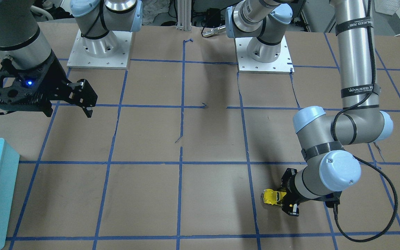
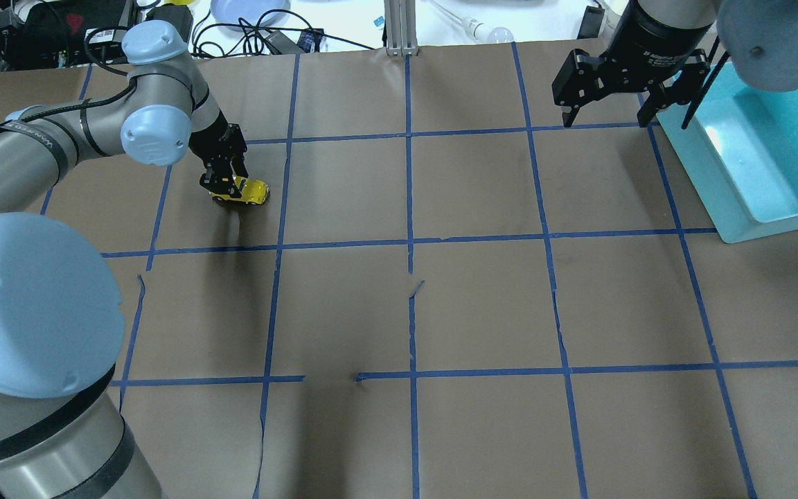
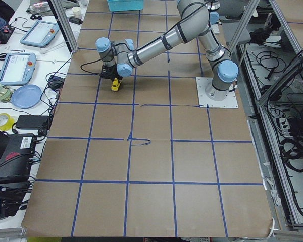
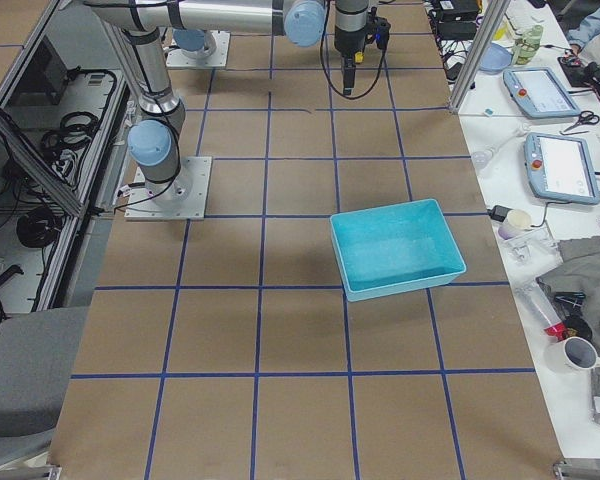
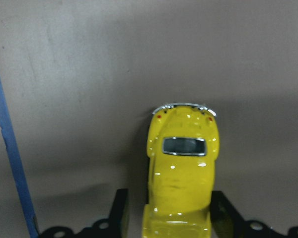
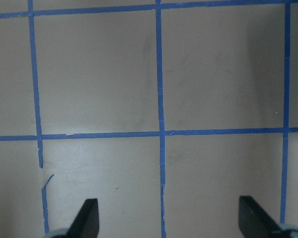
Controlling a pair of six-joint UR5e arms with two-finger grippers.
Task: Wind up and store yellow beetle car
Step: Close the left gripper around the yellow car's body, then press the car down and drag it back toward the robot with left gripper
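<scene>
The yellow beetle car sits on the brown table with its rear end pointing away from the wrist camera. My left gripper is closing on the car, one finger on each flank. The overhead view shows the car sticking out to the right of the left gripper, and the front-facing view shows the car low at the left gripper. My right gripper is open and empty, hanging above the table beside the teal bin; its wrist view shows only bare table.
A teal bin stands at the table's right end; it also shows in the front-facing view and the right view. Blue tape lines grid the brown table. Tablets, cables and tape rolls lie off the table's edges.
</scene>
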